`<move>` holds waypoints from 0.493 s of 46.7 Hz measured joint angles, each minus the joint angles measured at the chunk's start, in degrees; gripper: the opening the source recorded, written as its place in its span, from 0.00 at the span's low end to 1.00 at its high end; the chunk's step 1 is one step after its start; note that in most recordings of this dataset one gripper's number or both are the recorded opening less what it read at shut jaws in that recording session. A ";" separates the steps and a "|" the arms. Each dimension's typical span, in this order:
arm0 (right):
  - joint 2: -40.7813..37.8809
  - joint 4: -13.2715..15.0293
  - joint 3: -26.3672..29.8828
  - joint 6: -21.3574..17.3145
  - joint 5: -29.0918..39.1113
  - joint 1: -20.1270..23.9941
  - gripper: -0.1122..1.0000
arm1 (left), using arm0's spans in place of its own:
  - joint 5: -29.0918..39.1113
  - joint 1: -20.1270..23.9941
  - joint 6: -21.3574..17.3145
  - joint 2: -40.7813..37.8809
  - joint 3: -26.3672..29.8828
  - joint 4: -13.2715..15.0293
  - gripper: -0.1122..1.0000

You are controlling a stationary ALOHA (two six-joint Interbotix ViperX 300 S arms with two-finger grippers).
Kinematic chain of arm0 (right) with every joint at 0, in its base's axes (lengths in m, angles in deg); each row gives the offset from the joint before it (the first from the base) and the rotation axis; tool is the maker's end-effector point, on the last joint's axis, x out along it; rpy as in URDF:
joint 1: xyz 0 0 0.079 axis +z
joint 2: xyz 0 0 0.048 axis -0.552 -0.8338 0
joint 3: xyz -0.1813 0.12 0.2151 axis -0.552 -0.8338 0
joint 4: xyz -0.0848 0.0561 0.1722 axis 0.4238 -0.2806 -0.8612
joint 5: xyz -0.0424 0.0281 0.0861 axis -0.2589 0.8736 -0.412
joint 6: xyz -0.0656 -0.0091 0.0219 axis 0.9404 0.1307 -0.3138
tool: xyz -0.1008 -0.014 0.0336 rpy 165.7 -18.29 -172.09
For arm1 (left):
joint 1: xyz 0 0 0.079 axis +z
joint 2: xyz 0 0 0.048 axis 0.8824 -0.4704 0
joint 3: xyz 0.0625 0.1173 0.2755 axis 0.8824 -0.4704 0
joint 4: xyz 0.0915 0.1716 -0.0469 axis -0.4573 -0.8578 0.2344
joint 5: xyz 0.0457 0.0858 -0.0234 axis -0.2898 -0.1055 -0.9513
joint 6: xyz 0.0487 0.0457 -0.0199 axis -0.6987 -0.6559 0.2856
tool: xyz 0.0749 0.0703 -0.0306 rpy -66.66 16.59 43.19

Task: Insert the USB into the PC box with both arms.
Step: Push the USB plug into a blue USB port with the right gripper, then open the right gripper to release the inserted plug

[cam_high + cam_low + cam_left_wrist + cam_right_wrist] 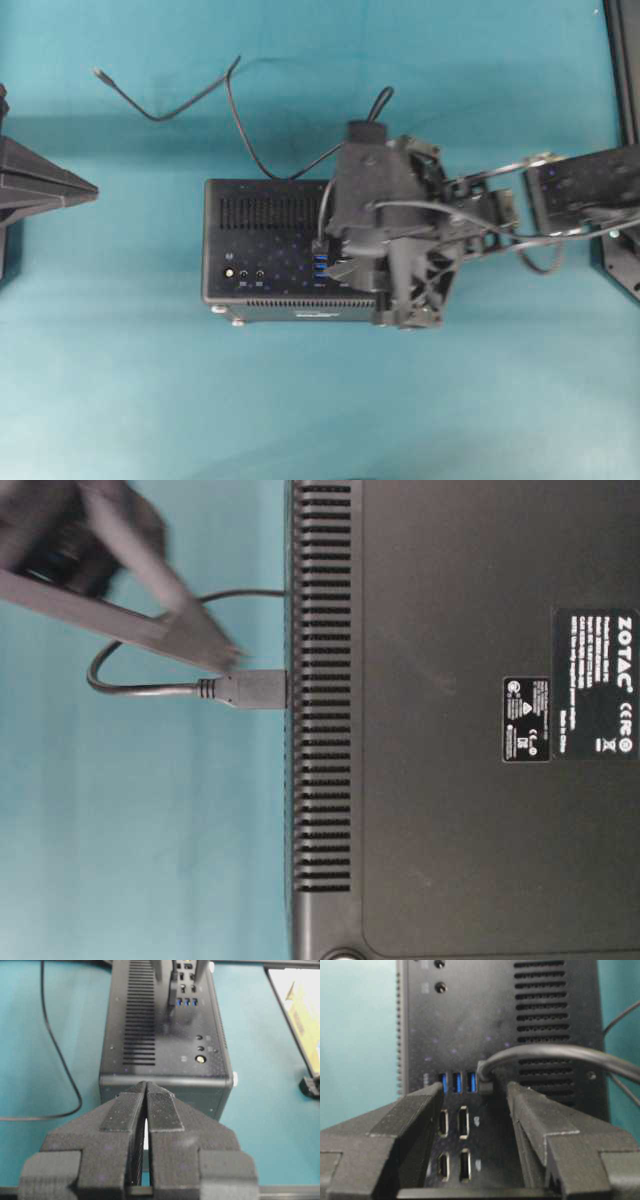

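Already the USB (486, 1085) sits plugged into the port face of the PC box (262, 215), next to the row of blue ports, with its thin black cable (560, 1052) arching up and away over the vent grille. The right claw (475, 1095) hangs directly over it with its fingers spread apart, one on each side of the plug and touching nothing, so nothing is held. The left claw (146, 1110) is pressed together, empty, and stays short of the near end of the case. The main risk, I judge, is a finger catching the cable loop as the right claw lifts off, which could tug the plug loose or drag the case across the teal tabletop (120, 380), since the left claw is not bracing it. The plug is small, chunky and black, with a ribbed strain relief, standing square to the case.
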 measured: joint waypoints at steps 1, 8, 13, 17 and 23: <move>0.44 0.00 0.00 0.00 0.35 0.00 0.63 | -0.09 0.00 0.00 0.09 0.00 0.00 0.10; 2.81 -0.09 -0.18 -0.09 2.99 0.09 0.63 | 0.00 -0.26 0.00 0.09 0.00 -0.09 0.10; 4.83 0.00 -1.58 0.00 4.13 0.26 0.63 | -0.09 -0.44 -0.09 0.09 0.00 0.00 0.10; 6.68 0.00 -3.43 -0.09 4.22 0.35 0.63 | -0.09 -0.44 -0.26 0.26 0.00 0.00 0.10; 9.49 -0.09 -5.63 0.00 3.52 0.35 0.63 | 0.00 -0.62 -0.35 0.35 0.00 0.00 0.10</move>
